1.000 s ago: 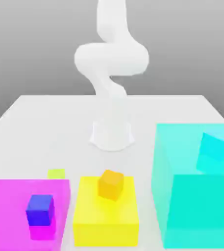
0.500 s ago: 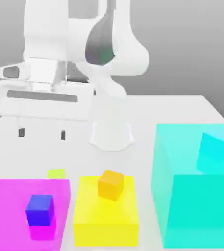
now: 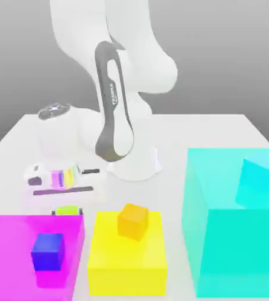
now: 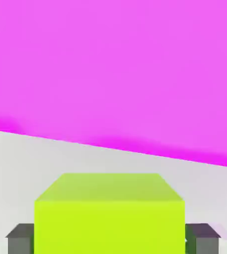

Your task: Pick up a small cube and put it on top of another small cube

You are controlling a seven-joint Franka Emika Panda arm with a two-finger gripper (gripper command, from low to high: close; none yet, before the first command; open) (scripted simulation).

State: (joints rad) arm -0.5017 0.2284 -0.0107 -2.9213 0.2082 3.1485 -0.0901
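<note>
A small lime-green cube (image 3: 67, 210) sits on the white table just behind the big magenta block (image 3: 19, 235). My gripper (image 3: 66, 206) has come down over it. In the hand view the lime cube (image 4: 109, 208) lies between my two dark fingertips (image 4: 20, 238), one pressed against each side, so the gripper is shut on it. The cube still rests on the table, with the magenta block (image 4: 115, 69) right beyond it. Other small cubes are a blue one (image 3: 47, 251) on the magenta block, an orange one (image 3: 132, 221) on the yellow block (image 3: 128, 261), and a cyan one (image 3: 257, 181).
A large cyan block (image 3: 236, 247) stands at the exterior view's right and carries the cyan cube. The arm's white base (image 3: 135, 163) rises at the table's middle. The three big blocks line the near edge, with narrow gaps between them.
The arm swung down from high up, the hand dropped onto the lime cube, and the fingers went from open to shut on it.
</note>
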